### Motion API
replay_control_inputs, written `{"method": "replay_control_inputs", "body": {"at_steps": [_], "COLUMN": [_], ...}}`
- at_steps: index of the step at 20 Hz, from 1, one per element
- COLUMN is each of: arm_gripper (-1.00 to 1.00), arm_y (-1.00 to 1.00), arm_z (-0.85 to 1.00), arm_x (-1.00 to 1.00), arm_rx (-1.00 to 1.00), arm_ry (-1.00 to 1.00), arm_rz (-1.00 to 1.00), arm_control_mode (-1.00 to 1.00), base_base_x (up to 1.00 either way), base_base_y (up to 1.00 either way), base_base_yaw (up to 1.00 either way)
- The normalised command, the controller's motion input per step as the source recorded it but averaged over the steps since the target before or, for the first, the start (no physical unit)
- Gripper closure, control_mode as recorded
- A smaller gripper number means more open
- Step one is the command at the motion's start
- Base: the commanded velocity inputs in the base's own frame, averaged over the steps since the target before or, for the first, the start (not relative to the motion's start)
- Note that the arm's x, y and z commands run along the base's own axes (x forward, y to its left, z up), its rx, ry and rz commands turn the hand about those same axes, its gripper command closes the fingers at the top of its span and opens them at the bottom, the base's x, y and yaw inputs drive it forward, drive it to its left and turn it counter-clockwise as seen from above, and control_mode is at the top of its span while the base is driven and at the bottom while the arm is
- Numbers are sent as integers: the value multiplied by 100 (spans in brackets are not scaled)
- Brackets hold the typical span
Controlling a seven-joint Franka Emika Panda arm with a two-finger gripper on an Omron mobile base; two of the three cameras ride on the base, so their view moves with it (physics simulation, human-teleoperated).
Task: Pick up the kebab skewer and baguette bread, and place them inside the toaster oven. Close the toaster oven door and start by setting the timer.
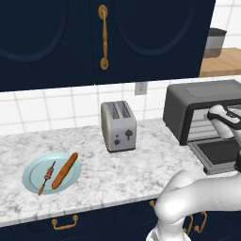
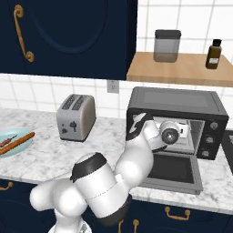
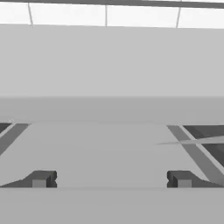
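Observation:
The kebab skewer and the baguette bread lie side by side on a light blue plate at the counter's left. The right base view also shows the baguette bread and kebab skewer. The toaster oven stands at the right with its toaster oven door dropped open and flat. My hand reaches into the oven's mouth above the toaster oven door. In the hand view my gripper is open and holds nothing, facing the grey oven interior.
A silver two-slot toaster stands mid-counter between the plate and the oven. Dark blue cabinets hang above. A wooden shelf over the oven carries a grey jar and a brown bottle.

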Motion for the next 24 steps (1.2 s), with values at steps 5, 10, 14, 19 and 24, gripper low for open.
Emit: {"method": "replay_control_inputs", "body": {"at_steps": [5, 10, 14, 19, 24], "arm_gripper": [-100, -100, -100, -100, -100], "arm_y": [0, 0, 0, 3, 0], "arm_z": [-10, 0, 0, -1, 0], "arm_x": [4, 20, 8, 3, 30], "arm_rx": [0, 0, 0, 0, 0], "arm_ry": [1, 0, 1, 1, 0], "arm_rz": [0, 0, 0, 0, 0], "arm_control_mode": [-100, -100, -100, -100, -100], "base_base_x": [0, 0, 0, 0, 0], "base_base_y": [0, 0, 0, 0, 0], "base_base_yaw": [0, 0, 0, 0, 0]}}
